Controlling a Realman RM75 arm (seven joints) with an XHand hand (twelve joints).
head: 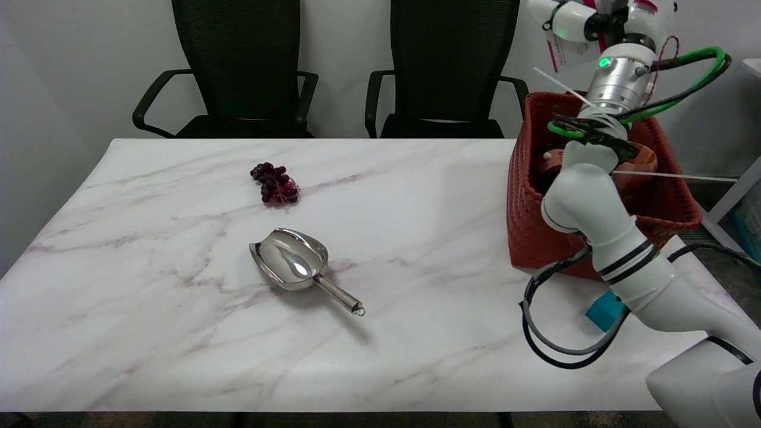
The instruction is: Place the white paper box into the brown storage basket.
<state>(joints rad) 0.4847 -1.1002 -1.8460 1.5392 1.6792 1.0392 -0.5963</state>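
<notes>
The brown woven storage basket (525,202) stands at the table's right end, with wooden items (643,159) inside it. My right arm rises from the lower right, crossing in front of the basket. My right hand (579,18) is high at the picture's top edge, above the basket's far side, and is partly cut off. Just under it shows part of the white paper box (565,50) with a pink stripe, which the hand holds in the air. The rest of the box and the fingers are hidden.
A bunch of dark grapes (274,183) and a metal scoop (294,260) lie on the marble table (148,309). A teal block (602,311) sits by the arm in front of the basket. Two black chairs (238,65) stand behind the table.
</notes>
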